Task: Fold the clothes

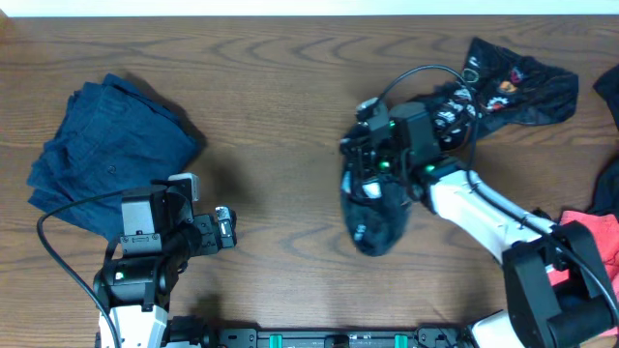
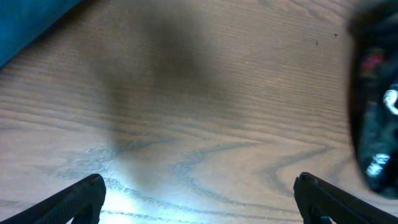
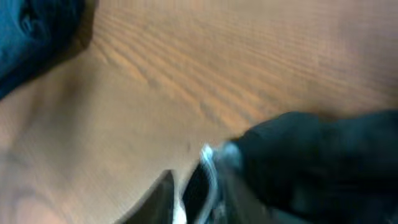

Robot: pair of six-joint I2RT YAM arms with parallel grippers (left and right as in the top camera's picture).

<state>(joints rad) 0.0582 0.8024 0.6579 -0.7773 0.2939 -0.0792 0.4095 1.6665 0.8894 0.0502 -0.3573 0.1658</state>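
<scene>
The black jersey (image 1: 513, 82) with orange-white print stretches from the back right of the table to my right gripper (image 1: 372, 164). That gripper is shut on the jersey and holds up a bunched part (image 1: 377, 217) near the table's middle. The blurred right wrist view shows black cloth (image 3: 311, 162) pinched at the jaws (image 3: 199, 193). My left gripper (image 1: 227, 230) is open and empty over bare wood, its fingers wide apart in the left wrist view (image 2: 199, 202). The jersey shows there at the right edge (image 2: 376, 106). A navy garment (image 1: 111, 155) lies crumpled at the left.
A coral-red garment (image 1: 604, 242) lies at the right edge by the right arm's base. A dark item (image 1: 609, 92) shows at the far right edge. The navy garment also shows at the top left of the left wrist view (image 2: 31, 18) and of the right wrist view (image 3: 31, 31).
</scene>
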